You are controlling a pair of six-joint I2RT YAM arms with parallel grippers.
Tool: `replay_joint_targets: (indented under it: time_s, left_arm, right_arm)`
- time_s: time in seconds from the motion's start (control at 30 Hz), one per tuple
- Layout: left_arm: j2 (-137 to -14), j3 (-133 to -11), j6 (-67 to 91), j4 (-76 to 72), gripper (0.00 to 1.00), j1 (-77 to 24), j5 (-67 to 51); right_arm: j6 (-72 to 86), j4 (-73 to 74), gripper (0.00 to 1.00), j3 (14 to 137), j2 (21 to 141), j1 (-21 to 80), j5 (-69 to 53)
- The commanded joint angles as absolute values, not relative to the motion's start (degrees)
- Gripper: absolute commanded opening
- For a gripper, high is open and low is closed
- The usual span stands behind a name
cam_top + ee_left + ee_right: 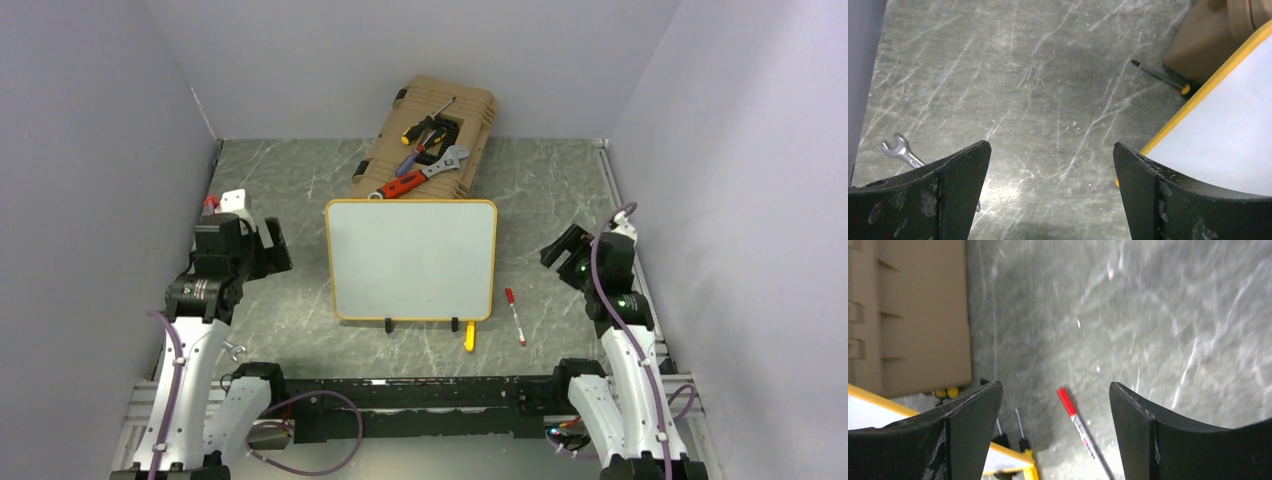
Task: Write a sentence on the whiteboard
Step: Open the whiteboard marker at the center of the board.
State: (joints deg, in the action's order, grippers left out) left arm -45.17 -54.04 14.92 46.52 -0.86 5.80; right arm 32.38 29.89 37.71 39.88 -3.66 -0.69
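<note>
Left pincer (1050, 145) spread wide; right pincer (1054, 383) spread near red-capped marker (1080, 427); whiteboard (411, 258) plain white.

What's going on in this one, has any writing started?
Nothing is being handled yet. The whiteboard sits blank in the middle of the table, and a red-capped marker lies just right of it. The left claw and right claw both hang open and empty at either side. A tan tool case sits behind the board.

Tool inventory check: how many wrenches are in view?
2: an adjustable wrench on the tan case; a small wrench on the table by the left arm. More may hide behind the whiteboard.
</note>
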Motion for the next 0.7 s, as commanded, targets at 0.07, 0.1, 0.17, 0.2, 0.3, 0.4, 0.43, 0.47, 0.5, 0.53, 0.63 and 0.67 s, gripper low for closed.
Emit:
replay_joint_targets:
  time_s: [0.07,0.1,0.17,0.2,0.3,0.4,0.43,0.47,0.5,0.53,0.63,0.67]
  left_arm:
    - [-42.17,-50.91,11.56,42.39,1.00,-0.97,0.64]
    - [-42.04,-51.01,11.39,42.55,1.00,-0.92,-0.12]
    - [-42.01,-51.11,11.25,42.80,0.99,-0.96,-1.04]
    - [-41.95,-51.01,11.21,42.62,0.99,-0.91,-1.50]
    - [-41.68,-50.18,11.74,42.05,0.99,-0.97,-2.72]
    - [-41.50,-50.09,11.86,42.13,0.99,-0.92,-2.10]
    - [-41.41,-50.03,11.93,42.10,1.00,-0.90,-1.49]
    - [-41.33,-49.89,11.95,42.02,0.99,-0.94,-1.46]
    - [-41.27,-49.78,11.95,41.94,0.99,-0.92,-1.60]
    - [-41.29,-49.68,11.87,41.85,1.00,-0.96,-1.78]
    - [-41.21,-49.66,11.70,41.76,0.99,-0.91,-2.55]
    - [-41.14,-49.66,11.63,41.77,0.99,-0.92,-2.83]
  right_arm:
    - [36.20,34.87,0.77,31.17,45.92,-1.01,-5.86]
    - [36.28,35.29,0.75,30.75,47.03,-0.44,-5.29]
    - [37.03,35.88,0.72,31.26,49.25,4.05,-3.48]
    - [38.03,36.58,0.71,31.58,50.08,6.73,-1.71]
    - [39.90,36.76,0.69,30.84,51.48,10.33,1.05]
    - [41.27,35.63,0.66,28.90,52.14,11.92,0.47]
    - [41.56,35.34,0.65,28.31,52.39,12.32,0.44]
    - [41.76,35.01,0.64,27.64,52.66,12.79,0.63]
    - [41.83,34.71,0.63,27.34,52.98,13.27,0.77]
    - [41.85,34.39,0.61,27.07,53.46,13.80,0.79]
    - [42.23,33.38,0.58,26.88,55.49,15.52,0.73]
    - [42.31,33.18,0.56,26.96,56.75,15.96,0.86]
